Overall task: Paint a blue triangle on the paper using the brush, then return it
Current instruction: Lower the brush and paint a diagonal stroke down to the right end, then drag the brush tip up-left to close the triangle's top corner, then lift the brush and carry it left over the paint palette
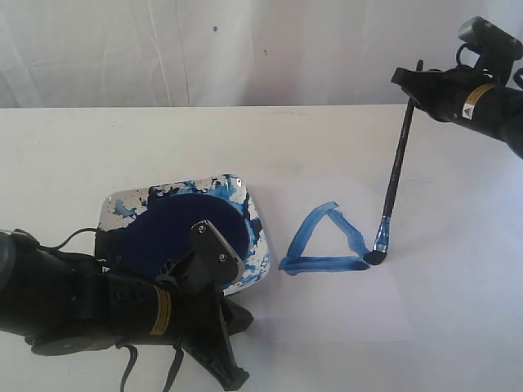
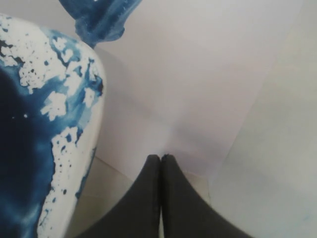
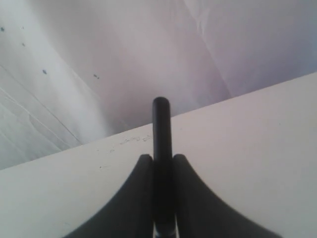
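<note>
right gripper (image 1: 414, 84): clamped on the top end of the brush (image 1: 396, 167); in my wrist view the black handle sits squeezed between both fingers.
brush axis: near upright, leaning a little, handle end up in the grip and bristles down.
bristle tip (image 1: 377, 256): on the paper (image 1: 343, 310), touching the triangle (image 1: 323, 264) at its lower right corner.
triangle: blue outline, all three sides look joined; I judge the painting done or nearly so.
paper position: flat on the table (image 1: 82, 147), just beside the dish (image 1: 122, 204) on its right.
left gripper (image 2: 161, 157): fingers together, nothing between them, tips held above the table beside the dish; it is not touching or pinning the sheet.
key relation: the dish lies left of the brush tip, across the triangle. The left arm is nearer to it, but the right arm has the brush.
next move, my guess: lift straight up to clear the wet strokes, then carry the brush left to set it down.
</note>
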### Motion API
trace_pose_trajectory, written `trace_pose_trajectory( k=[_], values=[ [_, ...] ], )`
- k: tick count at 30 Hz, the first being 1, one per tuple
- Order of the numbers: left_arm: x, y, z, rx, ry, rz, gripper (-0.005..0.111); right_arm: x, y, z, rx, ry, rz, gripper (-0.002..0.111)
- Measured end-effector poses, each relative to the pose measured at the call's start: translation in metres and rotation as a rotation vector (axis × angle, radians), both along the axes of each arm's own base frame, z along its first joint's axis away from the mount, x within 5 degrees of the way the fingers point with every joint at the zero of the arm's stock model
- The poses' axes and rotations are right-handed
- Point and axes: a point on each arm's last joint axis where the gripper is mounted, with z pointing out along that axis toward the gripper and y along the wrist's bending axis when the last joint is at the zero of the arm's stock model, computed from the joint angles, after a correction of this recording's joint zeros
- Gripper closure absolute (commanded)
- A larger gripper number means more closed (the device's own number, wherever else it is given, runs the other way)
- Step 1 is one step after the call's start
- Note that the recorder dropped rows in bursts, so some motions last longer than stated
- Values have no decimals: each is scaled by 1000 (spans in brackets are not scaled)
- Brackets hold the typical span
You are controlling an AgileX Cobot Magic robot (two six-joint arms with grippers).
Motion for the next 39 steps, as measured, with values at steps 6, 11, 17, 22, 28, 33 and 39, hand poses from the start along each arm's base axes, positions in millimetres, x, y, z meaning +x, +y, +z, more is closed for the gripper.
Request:
trace_pose_trajectory(
  k=[6, 11, 17, 22, 28, 33, 39],
  values=[
    [0, 0, 0, 0, 0, 0, 107, -3, 0, 8, -7, -1, 5, 108],
    [0, 0, 0, 0, 0, 0, 107, -3, 3, 12, 79, -10, 15, 108],
    [0, 0, 0, 0, 0, 0, 107, -5, 9, 27, 178, -113, 89, 108],
    [0, 0, 0, 0, 0, 0, 107, -7, 12, 35, 207, -201, 131, 108],
    [0, 0, 0, 0, 0, 0, 107, -10, 15, 47, 283, -301, 178, 108],
    [0, 0, 0, 0, 0, 0, 107, -16, 15, 52, 345, -358, 199, 108],
    [0, 0, 0, -2, 2, 5, 107, -26, 13, 47, 431, -398, 200, 108]
  ],
)
